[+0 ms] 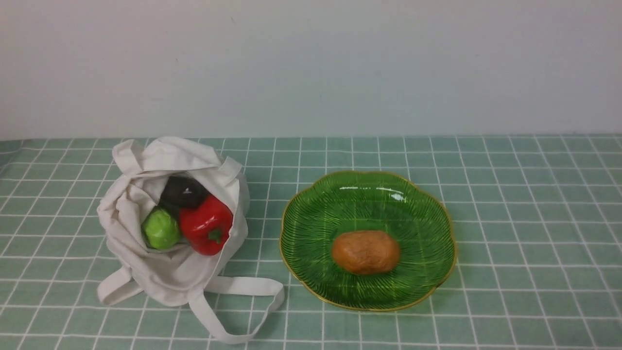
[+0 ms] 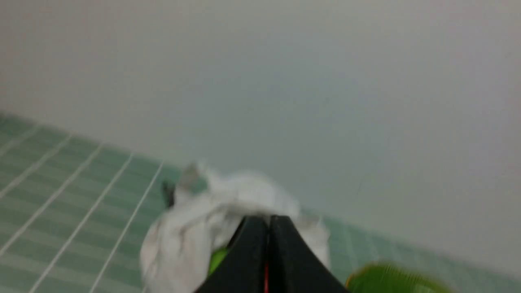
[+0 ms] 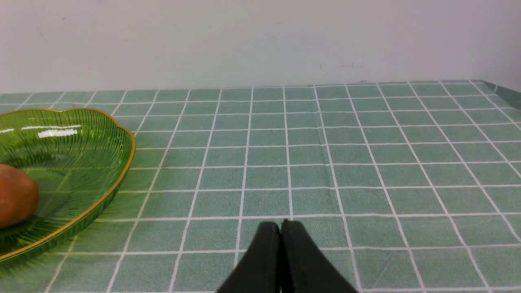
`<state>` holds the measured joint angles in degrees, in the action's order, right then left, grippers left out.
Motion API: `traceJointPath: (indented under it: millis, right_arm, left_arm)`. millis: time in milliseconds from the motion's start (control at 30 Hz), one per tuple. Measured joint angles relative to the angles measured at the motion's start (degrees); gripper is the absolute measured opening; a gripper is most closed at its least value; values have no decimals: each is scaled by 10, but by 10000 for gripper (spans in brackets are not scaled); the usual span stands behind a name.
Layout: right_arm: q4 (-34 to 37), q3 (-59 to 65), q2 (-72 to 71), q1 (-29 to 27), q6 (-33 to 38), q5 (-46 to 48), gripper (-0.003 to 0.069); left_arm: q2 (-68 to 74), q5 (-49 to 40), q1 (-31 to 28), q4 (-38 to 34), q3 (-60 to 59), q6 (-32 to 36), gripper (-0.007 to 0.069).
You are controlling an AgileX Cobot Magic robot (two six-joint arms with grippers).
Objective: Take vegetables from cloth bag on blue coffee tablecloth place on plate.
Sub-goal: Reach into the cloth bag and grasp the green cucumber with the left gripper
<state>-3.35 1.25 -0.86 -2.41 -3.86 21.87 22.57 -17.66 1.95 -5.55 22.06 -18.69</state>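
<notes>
The off-white cloth bag (image 1: 165, 228) lies open on the left of the tablecloth (image 1: 510, 204). Inside it sit a light green vegetable (image 1: 161, 228), a red bell pepper (image 1: 206, 224) and a dark eggplant (image 1: 183, 191). The green scalloped plate (image 1: 413, 204) stands to the right and holds a brown potato-like vegetable (image 1: 366, 252). Neither arm shows in the front view. In the blurred left wrist view my left gripper (image 2: 268, 221) is shut and empty, short of the bag (image 2: 191, 228). My right gripper (image 3: 281, 226) is shut and empty over bare cloth, right of the plate (image 3: 81, 134).
A plain pale wall (image 1: 311, 63) rises behind the table. The bag's long straps (image 1: 243, 287) trail toward the front edge. The tablecloth's far right corner (image 3: 488, 85) shows in the right wrist view.
</notes>
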Motion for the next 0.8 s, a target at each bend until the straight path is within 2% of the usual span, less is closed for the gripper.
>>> traceJointPath:
  millis: [100,200,300,367,467,800]
  right_arm:
    - [0,0,0,0,0,0,-10]
    - [0,0,0,0,0,0,-10]
    - [0,0,0,0,0,0,-10]
    - [0,0,0,0,0,0,-10]
    - [0,0,0,0,0,0,-10]
    - [0,0,0,0,0,0,-10]
  left_arm:
    - [139,-165,0,5,88,51,-8]
    - [243,-241,0,3,155,115,-8]
    - [329,-279,0,-12,202,177,-8]
    - [400,-290,0,-31,234,228,-8]
    - [457,-286,15,-37,262,255,-8]
    - [580,-254,90,2,327,259,-2]
